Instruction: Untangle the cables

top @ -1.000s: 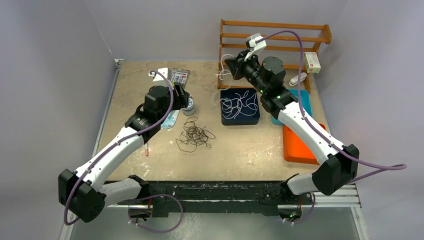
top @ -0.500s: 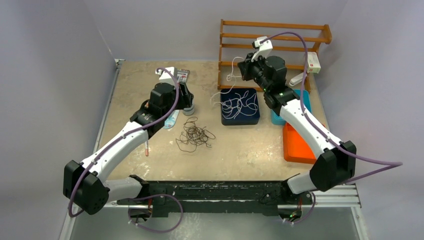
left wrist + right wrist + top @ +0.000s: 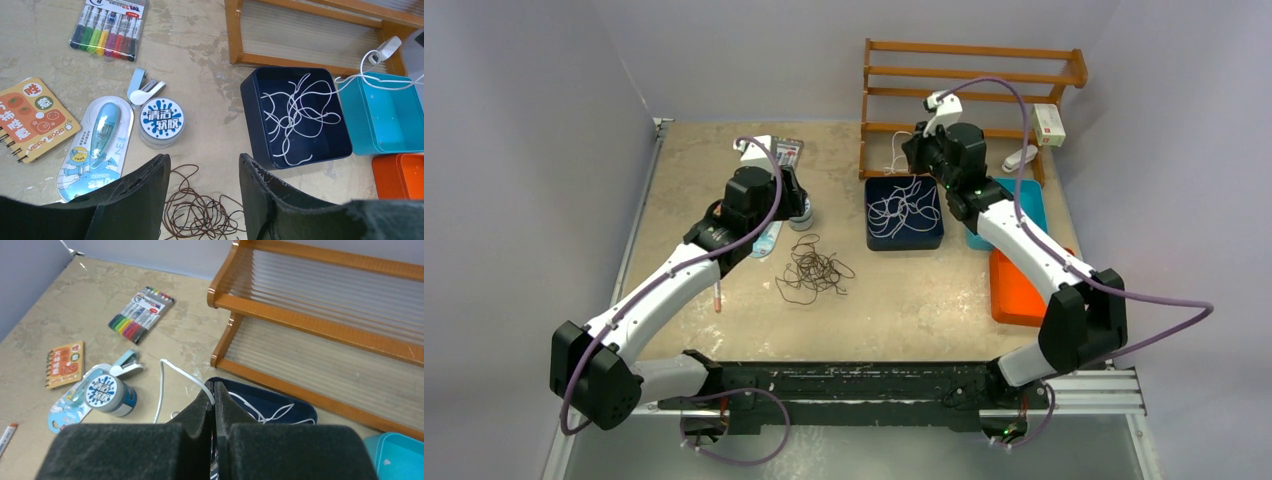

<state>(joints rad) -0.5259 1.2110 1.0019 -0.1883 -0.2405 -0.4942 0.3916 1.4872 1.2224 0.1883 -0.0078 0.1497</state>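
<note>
Two colours look sorted to us: white cables (image 3: 295,117) coil in the navy bin (image 3: 252,125), dark cables (image 3: 200,215) lie tangled on the counter (image 3: 210,75), right fingers (image 3: 197,410) pinch one white strand (image 3: 160,390) above the bin, and left fingers (image 3: 145,190) hang apart over the dark heap.

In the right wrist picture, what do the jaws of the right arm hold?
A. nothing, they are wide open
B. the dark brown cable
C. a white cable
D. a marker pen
C: in the right wrist view the jaws of the right arm are pressed together, and a white cable comes out from between them and hangs down to the left.
</note>
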